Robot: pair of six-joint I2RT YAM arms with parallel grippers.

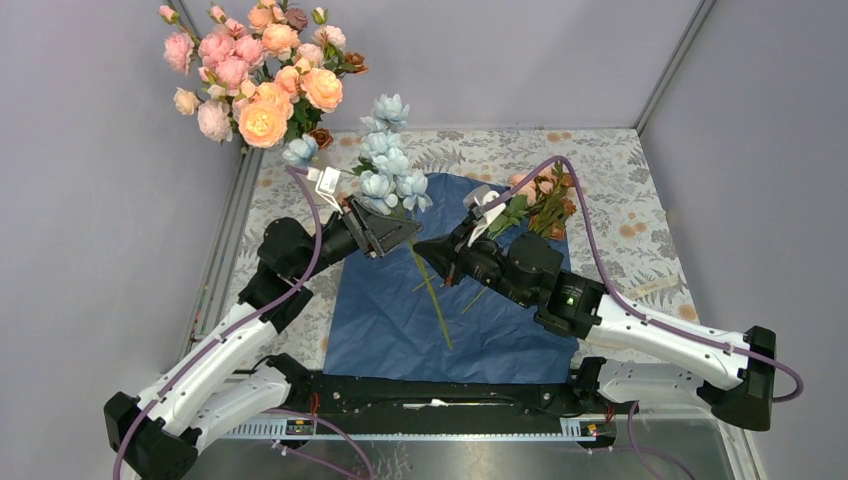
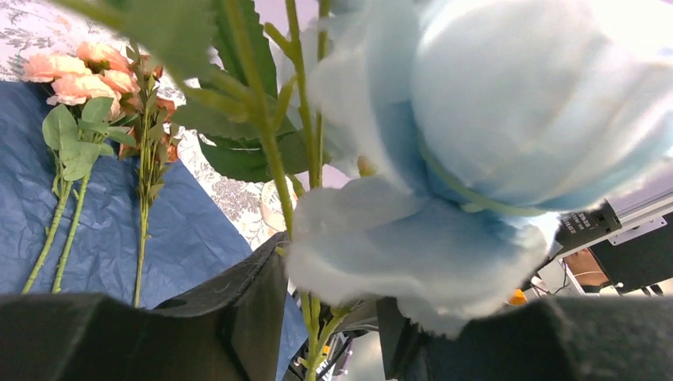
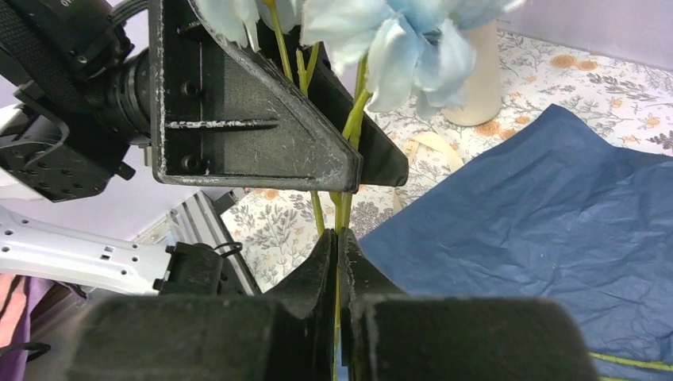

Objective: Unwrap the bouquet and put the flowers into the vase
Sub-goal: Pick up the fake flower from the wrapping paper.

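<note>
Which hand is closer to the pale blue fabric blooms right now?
Left. The left hand straddles the green stems just under the pale blue fabric blooms, jaws apart. The right hand is shut on those stems farther down, away from the heads.

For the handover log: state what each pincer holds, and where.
Right pincer: pale blue flowers, low on the stems. Left pincer surrounds those stems higher up; grip unclear.

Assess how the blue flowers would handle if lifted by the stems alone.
Likely top-heavy: large blooms sit on thin stems. The stems seem fairly stiff, running straight up from the shut jaws of the right gripper without sagging. Thin and smooth, they may twist or slip in the grip.
</note>
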